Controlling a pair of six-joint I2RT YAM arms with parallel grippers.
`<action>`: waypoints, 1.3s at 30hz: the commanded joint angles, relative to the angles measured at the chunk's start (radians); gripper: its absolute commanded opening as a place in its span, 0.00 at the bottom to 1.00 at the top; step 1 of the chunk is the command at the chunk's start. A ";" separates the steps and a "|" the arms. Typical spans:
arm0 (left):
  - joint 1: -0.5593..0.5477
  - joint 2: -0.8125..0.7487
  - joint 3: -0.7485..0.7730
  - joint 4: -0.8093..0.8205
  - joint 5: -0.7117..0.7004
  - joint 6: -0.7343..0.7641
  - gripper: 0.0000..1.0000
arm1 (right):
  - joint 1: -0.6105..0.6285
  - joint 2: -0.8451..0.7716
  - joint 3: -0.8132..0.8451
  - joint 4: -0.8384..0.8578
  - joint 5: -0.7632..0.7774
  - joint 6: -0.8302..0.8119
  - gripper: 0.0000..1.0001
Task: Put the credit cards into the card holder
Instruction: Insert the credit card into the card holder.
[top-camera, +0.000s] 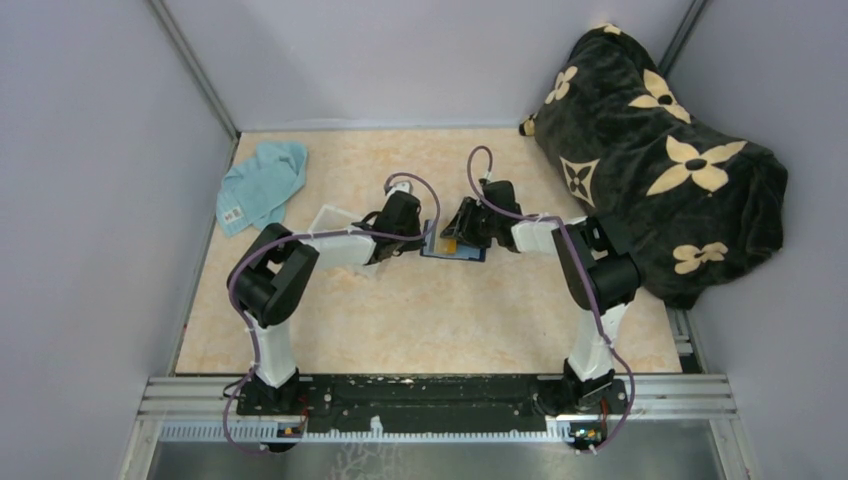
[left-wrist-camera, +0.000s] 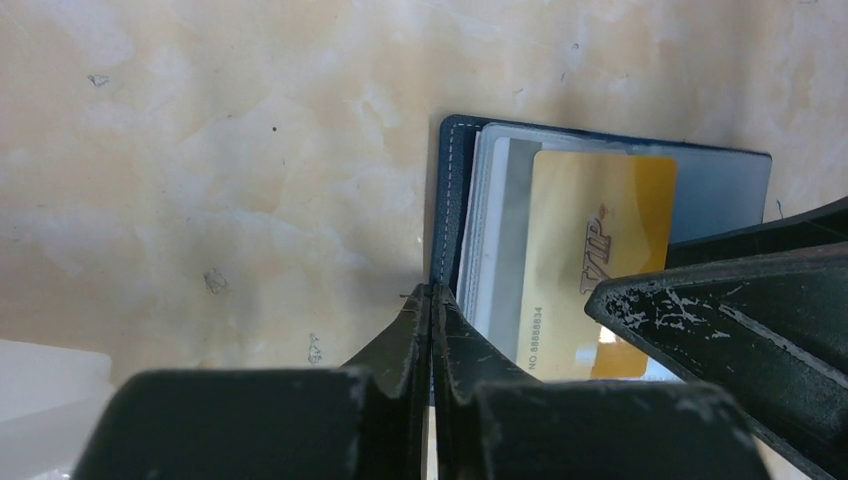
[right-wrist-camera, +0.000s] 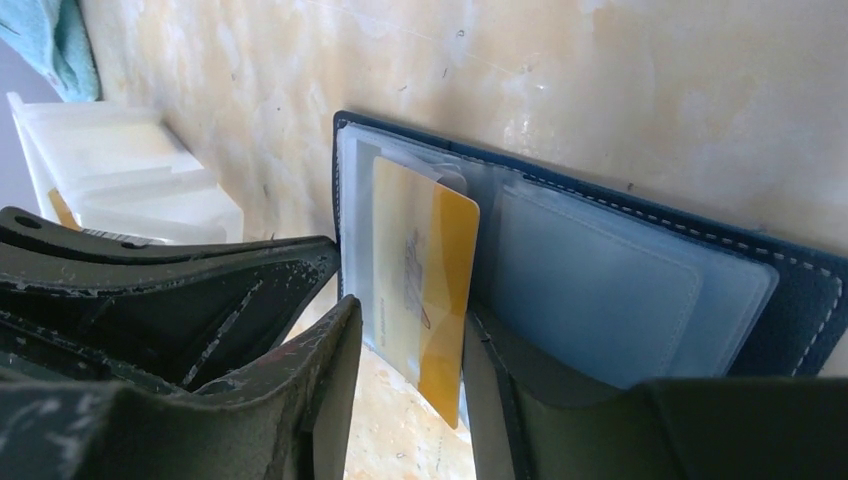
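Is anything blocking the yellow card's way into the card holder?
Nothing visible does. The yellow card sits between the fingers of the right gripper, its far end already at the clear pockets of the card holder. The left gripper, shut, rests at the card holder's edge, beside the card's path.

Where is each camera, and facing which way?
Top external: above, behind the bases, looking down on the table; left arm and right arm show.
Left wrist: on that wrist, looks down at the card holder; left gripper's closed fingers below.
Right wrist: on that wrist, faces the card holder; right gripper's fingers flank the yellow card.
Shared: wrist views both show card holder, yellow card.
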 joint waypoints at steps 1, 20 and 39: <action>-0.042 0.072 -0.089 -0.239 0.099 -0.009 0.04 | 0.027 0.006 0.039 -0.183 0.116 -0.080 0.44; -0.053 0.029 -0.137 -0.181 0.132 -0.063 0.04 | 0.148 0.118 0.236 -0.491 0.358 -0.247 0.52; -0.044 0.046 -0.129 -0.220 0.069 -0.108 0.04 | 0.133 0.092 0.240 -0.543 0.492 -0.411 0.61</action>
